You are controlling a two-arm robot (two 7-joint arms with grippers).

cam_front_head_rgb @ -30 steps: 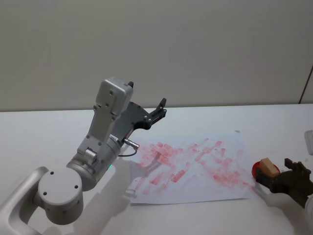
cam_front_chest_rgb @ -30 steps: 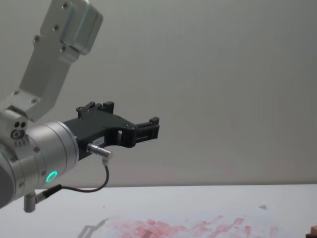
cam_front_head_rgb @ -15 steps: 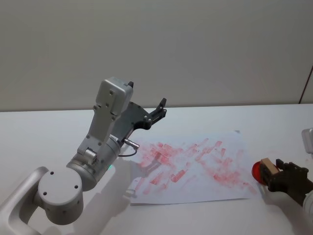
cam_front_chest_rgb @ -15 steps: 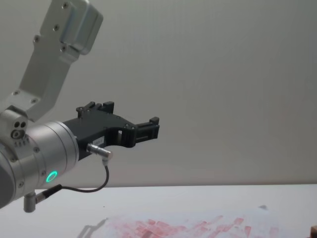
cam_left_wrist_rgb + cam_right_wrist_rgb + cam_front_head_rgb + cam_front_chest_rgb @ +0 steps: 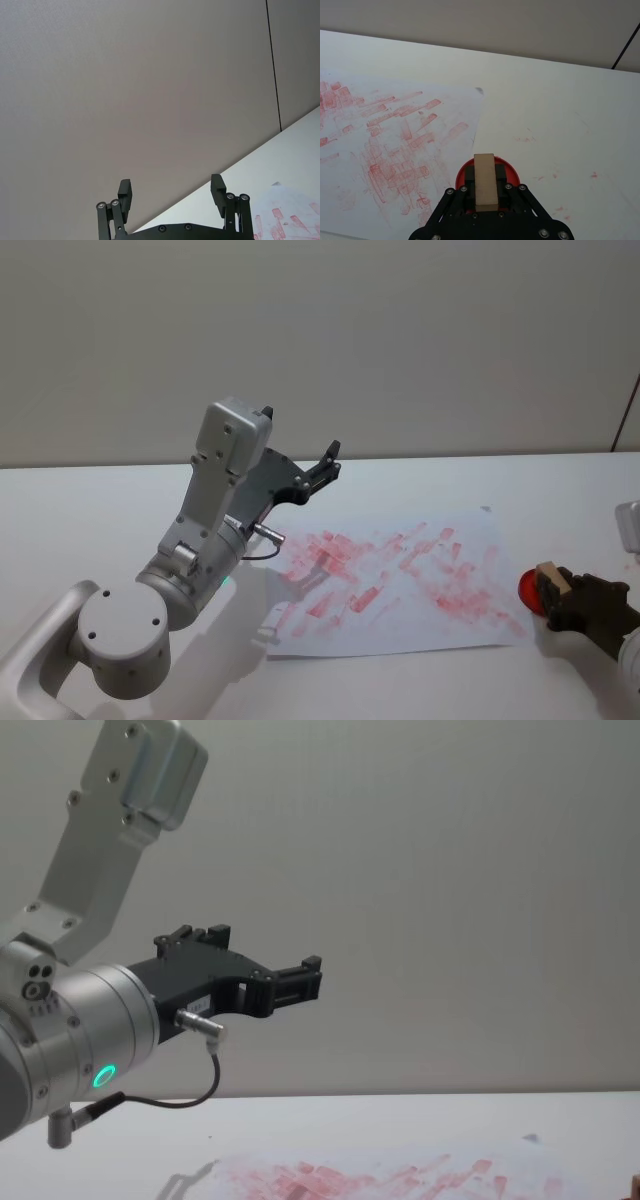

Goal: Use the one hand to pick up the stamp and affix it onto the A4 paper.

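Observation:
The stamp (image 5: 549,575) is a small wooden block, and my right gripper (image 5: 553,587) is shut on it just past the right edge of the A4 paper (image 5: 400,580). In the right wrist view the stamp (image 5: 485,192) stands between the black jaws of the right gripper (image 5: 485,176), directly over a round red ink pad (image 5: 512,172). That pad (image 5: 526,590) lies on the table beside the paper's right side. The A4 paper (image 5: 385,130) carries many red prints. My left gripper (image 5: 328,462) hangs open and empty, raised above the paper's far left corner.
The left arm's grey body (image 5: 200,550) stands over the table left of the paper. Part of the right arm shows at the right edge of the head view. A few red specks mark the table (image 5: 570,150) right of the pad.
The right gripper with the stamp has shifted slightly toward the right edge and sits at the same height over the red pad. The left arm has not moved.

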